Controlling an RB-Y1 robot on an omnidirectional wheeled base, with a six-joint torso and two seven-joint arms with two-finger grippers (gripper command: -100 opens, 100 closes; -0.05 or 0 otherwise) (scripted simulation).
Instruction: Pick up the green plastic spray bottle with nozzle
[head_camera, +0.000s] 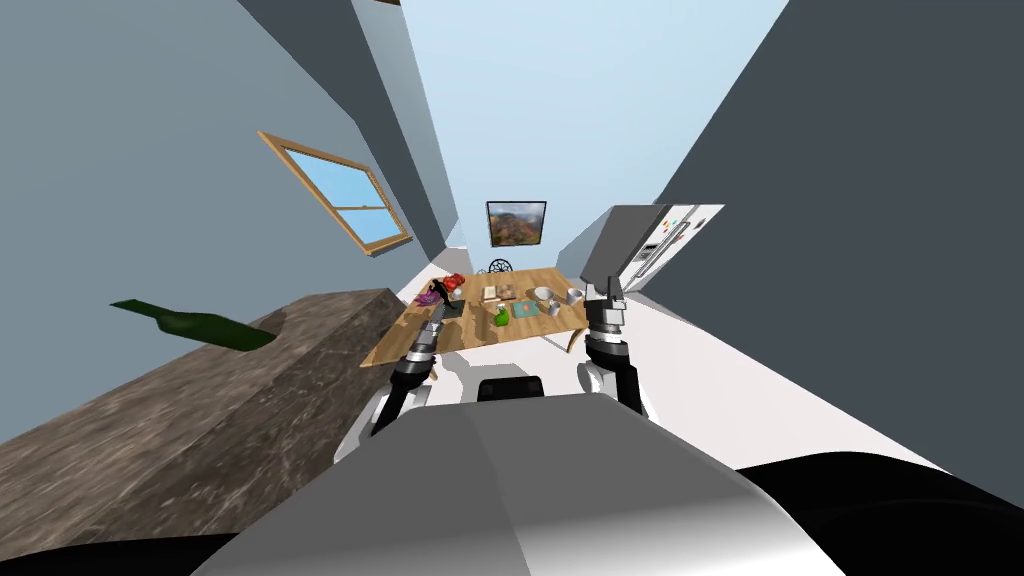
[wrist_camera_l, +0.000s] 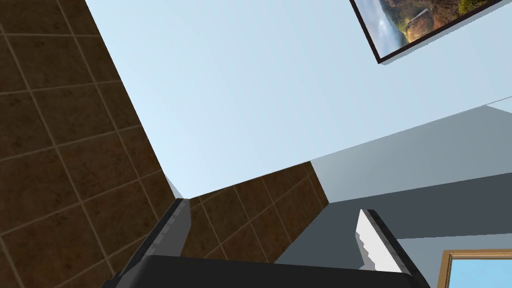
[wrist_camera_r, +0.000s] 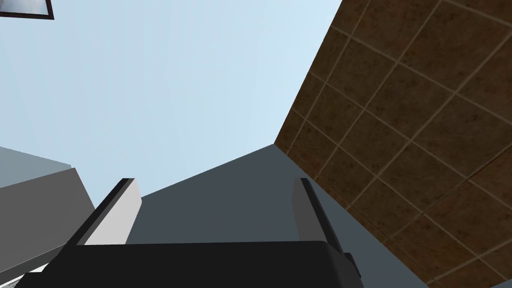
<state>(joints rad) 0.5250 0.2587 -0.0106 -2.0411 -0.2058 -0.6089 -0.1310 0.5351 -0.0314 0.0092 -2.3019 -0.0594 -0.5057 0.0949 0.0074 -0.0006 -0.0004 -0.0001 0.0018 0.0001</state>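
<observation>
Bottle (head_camera: 501, 317), green with a pale nozzle, stands near the near edge of the table (head_camera: 398, 345) ahead of us, a teal item (head_camera: 524, 310) just beside it and a cup (head_camera: 575, 296) farther back. Our left gripper (wrist_camera_l: 272, 206) and right gripper (wrist_camera_r: 215, 180) are both raised and aimed towards the ceiling, fingers spread with nothing between them. By our reckoning the reach has not begun, and the risks lie in it. A hand swung down from this pose could clip the crowded tabletop. A push from the far side could send the bottle over the near edge. The dark bottle (head_camera: 195, 325) on the counter (head_camera: 150, 420) to our left could be mistaken for the target.
</observation>
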